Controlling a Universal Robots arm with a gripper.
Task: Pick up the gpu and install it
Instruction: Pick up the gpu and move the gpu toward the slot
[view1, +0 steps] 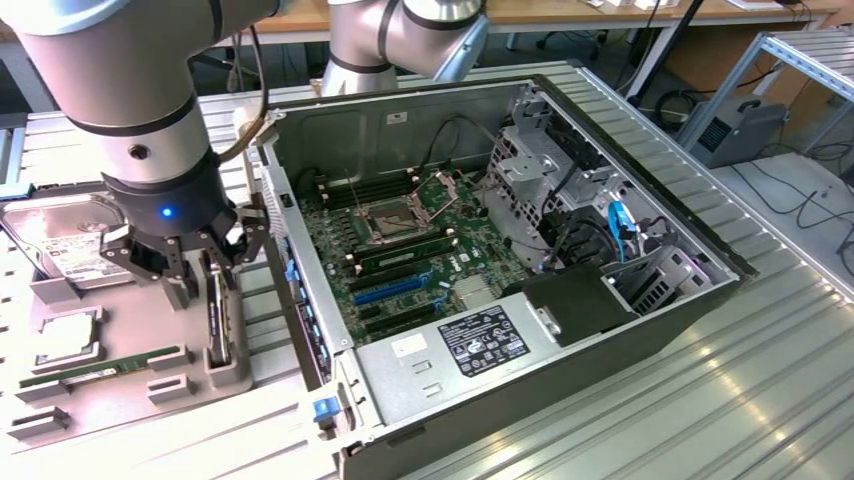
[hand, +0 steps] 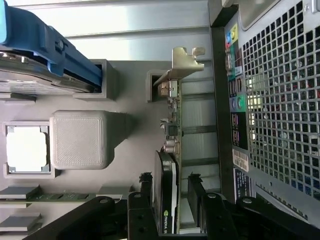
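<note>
The gpu (view1: 216, 318) stands on its long edge in a slot of the grey holder tray (view1: 134, 395), at the exterior view's left, just beside the open computer case (view1: 641, 330). In the wrist view the gpu (hand: 176, 125) shows edge-on: green board, dark cooler and a pale metal bracket (hand: 184, 62) at its far end. My gripper (view1: 200, 285) hangs right over the card. Its black fingers (hand: 146, 192) stand either side of the card's near end, with a gap on each side. The gripper (hand: 169, 180) is open and holds nothing.
On the same tray lie a silver hard drive (view1: 60, 240), a square processor (view1: 67, 335) and a slim green memory stick (view1: 100, 368). Inside the case the motherboard (view1: 400, 250) has blue expansion slots (view1: 394, 285). The case's perforated rear panel (hand: 280, 100) runs close beside the card.
</note>
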